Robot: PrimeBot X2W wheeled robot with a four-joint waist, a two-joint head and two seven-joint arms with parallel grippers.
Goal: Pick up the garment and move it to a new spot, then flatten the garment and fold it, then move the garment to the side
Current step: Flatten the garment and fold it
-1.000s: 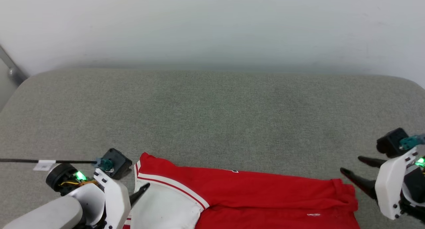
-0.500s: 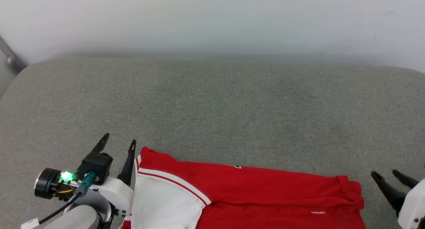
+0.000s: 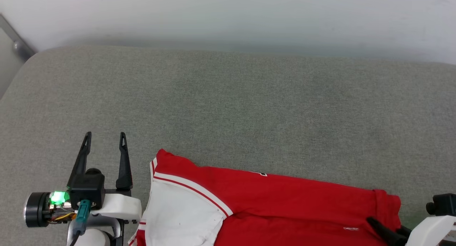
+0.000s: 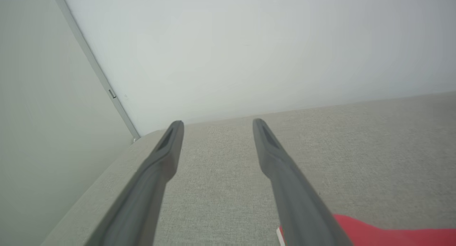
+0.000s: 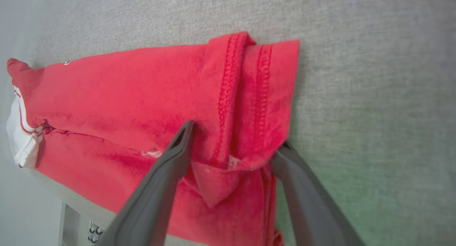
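our left gripper (image 3: 105, 134) hovers, fingers spread, over the grey surface (image 3: 228, 114) beside the garment (image 3: 285, 203); the right wrist view shows our right gripper (image 5: 235, 135) spread astride its stitched hem at the surface's front edge.

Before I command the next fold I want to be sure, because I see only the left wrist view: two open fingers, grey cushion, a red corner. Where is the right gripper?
Observer: The right gripper is open at the hem end of the garment, one finger over the red cloth, the other at its edge.
Operator: How does the garment lie?
Observer: As a long band, stitched hem doubled, white sleeve at your end.
Operator: Does my left gripper touch it?
Observer: In the head view its fingers stand beside the shoulder corner, apart from it.
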